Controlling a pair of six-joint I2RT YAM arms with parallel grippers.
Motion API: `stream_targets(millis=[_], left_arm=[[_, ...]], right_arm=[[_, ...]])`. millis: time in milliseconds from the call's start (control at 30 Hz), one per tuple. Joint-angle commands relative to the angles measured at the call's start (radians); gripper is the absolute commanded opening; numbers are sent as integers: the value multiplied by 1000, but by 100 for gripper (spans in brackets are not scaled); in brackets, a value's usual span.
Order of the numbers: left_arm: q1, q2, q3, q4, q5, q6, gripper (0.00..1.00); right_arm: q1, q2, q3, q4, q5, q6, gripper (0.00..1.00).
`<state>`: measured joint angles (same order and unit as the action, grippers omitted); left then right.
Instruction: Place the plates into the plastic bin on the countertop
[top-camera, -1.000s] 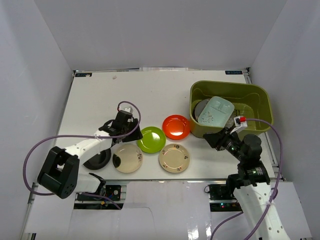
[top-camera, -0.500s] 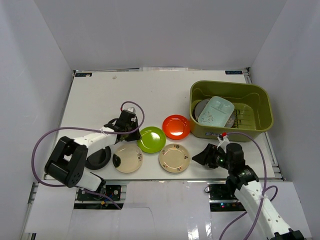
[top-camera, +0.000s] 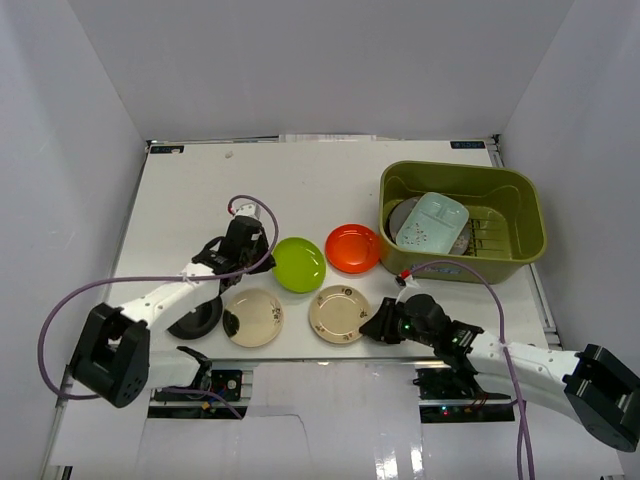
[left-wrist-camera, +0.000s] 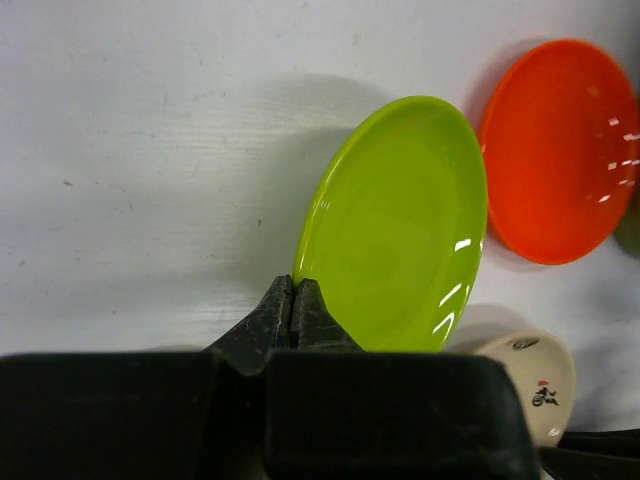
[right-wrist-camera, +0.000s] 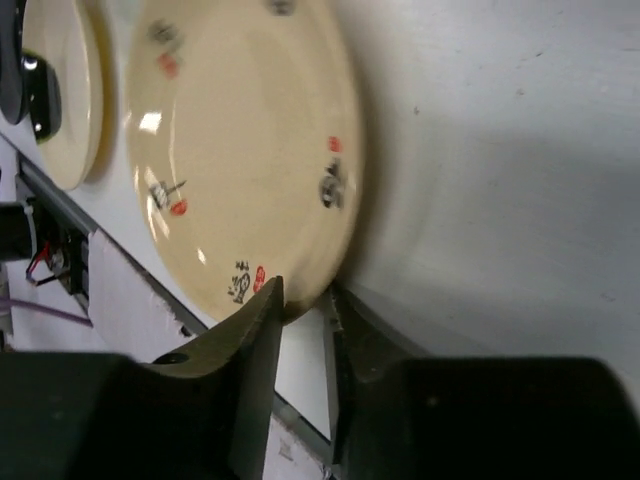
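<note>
My left gripper (top-camera: 268, 262) is shut on the near rim of the lime green plate (top-camera: 299, 264), which tilts up off the countertop (top-camera: 220, 190); the left wrist view shows the fingertips (left-wrist-camera: 291, 300) pinched on its edge (left-wrist-camera: 400, 220). My right gripper (top-camera: 372, 327) lies low at the front edge, jaws closing on the rim of a cream plate (top-camera: 338, 312), one finger over and one under it (right-wrist-camera: 305, 300). The orange-red plate (top-camera: 352, 250) lies flat beside the olive plastic bin (top-camera: 440, 268). Inside the bin rest a pale teal oblong plate (top-camera: 430, 222) and a grey one (top-camera: 403, 218).
A second cream plate (top-camera: 254, 318) and a black plate (top-camera: 197, 318) lie near the front left edge, under the left arm. Pale grey walls enclose the countertop. The bin stands at the back right, its right half bare.
The left jaws closed on the lime plate and tipped it up, shifting it slightly back. The right arm dropped from beside the bin to the cream plate and is closing round its rim.
</note>
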<state>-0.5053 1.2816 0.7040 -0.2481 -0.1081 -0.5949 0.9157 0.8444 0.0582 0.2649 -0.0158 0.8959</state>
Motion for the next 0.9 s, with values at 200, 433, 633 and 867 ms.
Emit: stream_targets(millis=[200,433,633,867], left_arm=[[-2,-273,92,3,-29,-22,0],[-1,-321,143,50,18,-32,0],[-1,-331,209,107,96,-45,0],[-1,-300,273,156,180,-71,0]], right_arm=[[95,-10,84,-111,250,-21,8],[164,-169,241,-307,402,-86,8],[28,-191,477,-411,525,-348,8],[-469,-122,693,-414,274,-522,8]])
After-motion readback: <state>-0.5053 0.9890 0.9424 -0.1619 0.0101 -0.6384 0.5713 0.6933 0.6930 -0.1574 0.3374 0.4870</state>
